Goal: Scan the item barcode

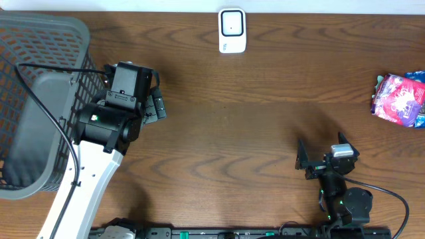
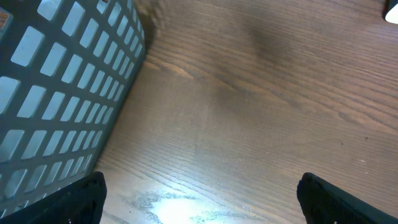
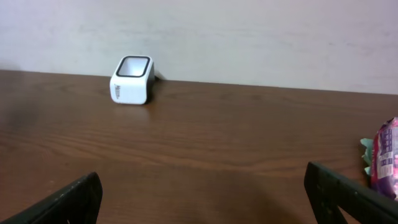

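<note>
Pink packet [image 1: 400,99] sits way over at the right edge of the dark wood table [image 1: 252,133], a blue packet touching it, with the white scanner [image 1: 232,30] at the back edge. Left gripper [image 1: 158,103], beside the grey basket [image 1: 40,99], and right gripper [image 1: 323,151], near the front, are both spread wide and holding nothing. Only the right wrist view shows the plain pale wall [image 3: 249,37] behind the scanner, while the left wrist view just gets the basket's mesh side, bare wood and a corner of the scanner.

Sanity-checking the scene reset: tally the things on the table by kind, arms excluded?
Grey mesh basket: 1
White barcode scanner: 1
Pink-purple packet: 1
Blue packet: 1
Total: 4
</note>
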Action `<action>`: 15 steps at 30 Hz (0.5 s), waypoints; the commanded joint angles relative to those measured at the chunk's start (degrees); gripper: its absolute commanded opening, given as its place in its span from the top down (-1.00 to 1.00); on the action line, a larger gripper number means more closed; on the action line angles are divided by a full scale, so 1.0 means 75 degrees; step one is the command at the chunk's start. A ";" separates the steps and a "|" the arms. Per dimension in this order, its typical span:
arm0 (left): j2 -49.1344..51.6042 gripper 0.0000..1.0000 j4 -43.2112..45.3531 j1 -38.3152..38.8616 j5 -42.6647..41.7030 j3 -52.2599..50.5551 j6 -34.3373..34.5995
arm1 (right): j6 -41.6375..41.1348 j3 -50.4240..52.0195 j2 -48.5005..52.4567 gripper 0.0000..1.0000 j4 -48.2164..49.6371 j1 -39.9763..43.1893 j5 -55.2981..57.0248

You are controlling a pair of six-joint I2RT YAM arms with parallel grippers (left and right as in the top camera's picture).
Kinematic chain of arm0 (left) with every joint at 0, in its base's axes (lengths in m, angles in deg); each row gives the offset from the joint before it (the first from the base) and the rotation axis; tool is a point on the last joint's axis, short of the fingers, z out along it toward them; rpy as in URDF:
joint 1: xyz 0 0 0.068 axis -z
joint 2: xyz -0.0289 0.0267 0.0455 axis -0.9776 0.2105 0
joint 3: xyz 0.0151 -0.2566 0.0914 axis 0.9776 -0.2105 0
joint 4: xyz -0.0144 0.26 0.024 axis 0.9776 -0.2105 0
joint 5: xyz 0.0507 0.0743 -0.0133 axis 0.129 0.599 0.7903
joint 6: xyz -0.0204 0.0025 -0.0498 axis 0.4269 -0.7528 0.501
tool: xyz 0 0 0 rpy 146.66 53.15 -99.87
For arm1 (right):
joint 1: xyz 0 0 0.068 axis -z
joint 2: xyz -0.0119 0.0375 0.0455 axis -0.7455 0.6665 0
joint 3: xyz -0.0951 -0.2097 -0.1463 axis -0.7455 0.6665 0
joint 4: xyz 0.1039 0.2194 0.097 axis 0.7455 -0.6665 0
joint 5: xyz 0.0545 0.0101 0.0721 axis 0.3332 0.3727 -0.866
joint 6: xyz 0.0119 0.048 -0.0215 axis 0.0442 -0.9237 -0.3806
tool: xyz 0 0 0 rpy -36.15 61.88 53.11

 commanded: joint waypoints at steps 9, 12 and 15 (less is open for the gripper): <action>0.0026 -0.96 -0.0026 -0.0032 0.0096 -0.0017 0.0038 | -0.0117 0.0023 -0.0055 -0.98 -0.0041 -0.0067 -0.0023; 0.0026 -0.96 -0.0026 -0.0032 0.0096 -0.0017 0.0038 | -0.0117 0.0023 -0.0055 -0.99 -0.0041 -0.0067 -0.0020; 0.0026 -0.95 -0.0026 -0.0032 0.0096 -0.0017 0.0038 | -0.0119 0.0023 -0.0055 -0.99 -0.0032 -0.0067 -0.0023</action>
